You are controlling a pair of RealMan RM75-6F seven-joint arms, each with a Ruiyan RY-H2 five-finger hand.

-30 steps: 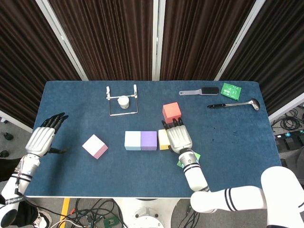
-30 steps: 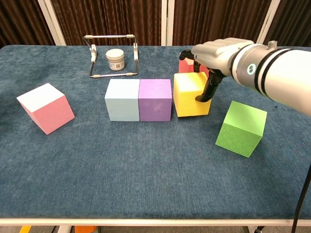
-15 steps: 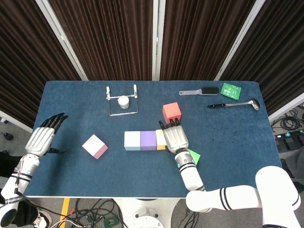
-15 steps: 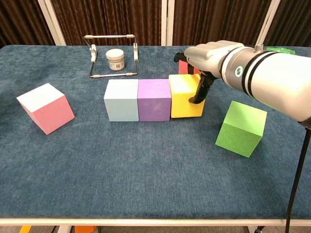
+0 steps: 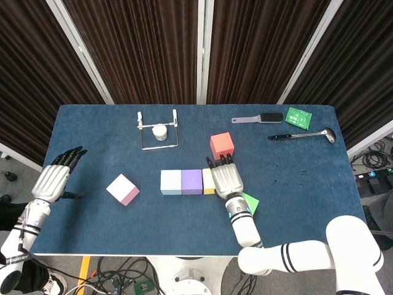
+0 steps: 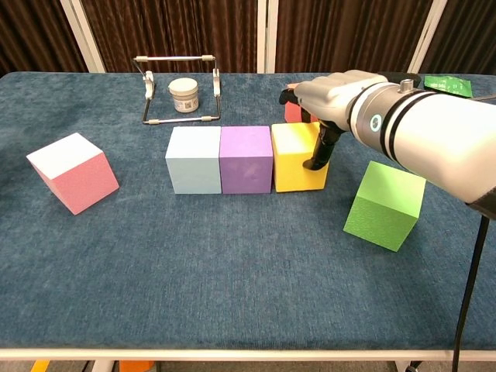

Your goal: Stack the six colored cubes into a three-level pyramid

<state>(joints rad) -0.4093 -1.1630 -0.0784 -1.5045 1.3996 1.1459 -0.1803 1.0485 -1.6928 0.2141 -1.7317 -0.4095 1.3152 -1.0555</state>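
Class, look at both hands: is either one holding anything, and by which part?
The right hand rests over the yellow cube, a finger against its right side; a true grip cannot be told. The left hand holds nothing.

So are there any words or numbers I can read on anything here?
None can be read.
Little white jar: its label has print, too blurred to read.
Green packet: white marks, too small to read.
Round mark on the robot arm's wrist: a sign, no letters I can make out.
The cubes are plain.
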